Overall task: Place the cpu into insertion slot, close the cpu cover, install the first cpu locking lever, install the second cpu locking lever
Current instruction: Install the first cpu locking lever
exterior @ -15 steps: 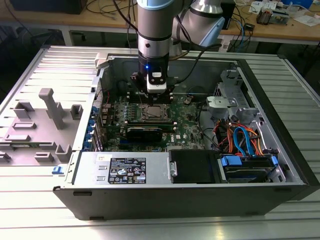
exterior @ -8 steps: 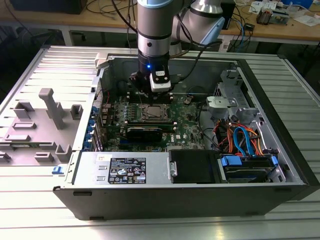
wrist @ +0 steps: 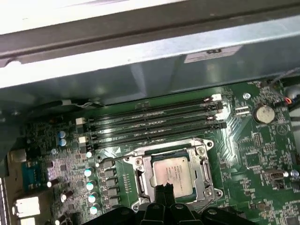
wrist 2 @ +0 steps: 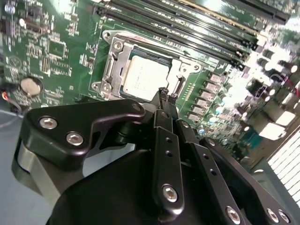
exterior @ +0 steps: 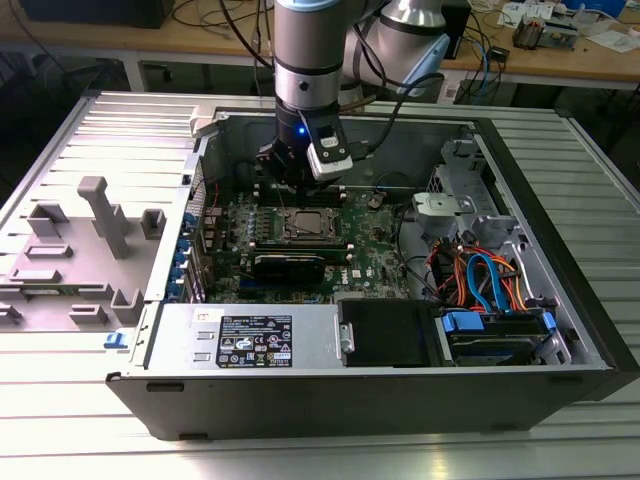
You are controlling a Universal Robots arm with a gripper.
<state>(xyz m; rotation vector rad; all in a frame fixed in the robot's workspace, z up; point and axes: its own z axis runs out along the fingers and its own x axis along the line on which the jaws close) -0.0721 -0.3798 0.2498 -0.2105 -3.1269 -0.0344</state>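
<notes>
The black two-fingered tool [wrist 2: 168, 95] was closed to a narrow gap, with nothing gripped. Directly beneath its tips lay the small square silvery-grey cpu [wrist 2: 145, 79], already seated in the silvery-rimmed insertion slot [wrist: 138, 165] on the green board. The thin silvery frame-shaped cpu cover [wrist 2: 115, 70] was judged to be lowered around it. In the exterior view, the slot lay just nearer than the tool.

I'm looking in on an electronics lab or workshop — a long wooden workbench [exterior: 560, 58] runs along the back, littered with cables [exterior: 235, 20] and small electronic parts [exterior: 540, 35]. Nearer to me, an open computer case [exterior: 420, 375] lies on a ribbed aluminium table [exterior: 600, 160], with grey fixture blocks [exterior: 100, 215] beside it.
</notes>
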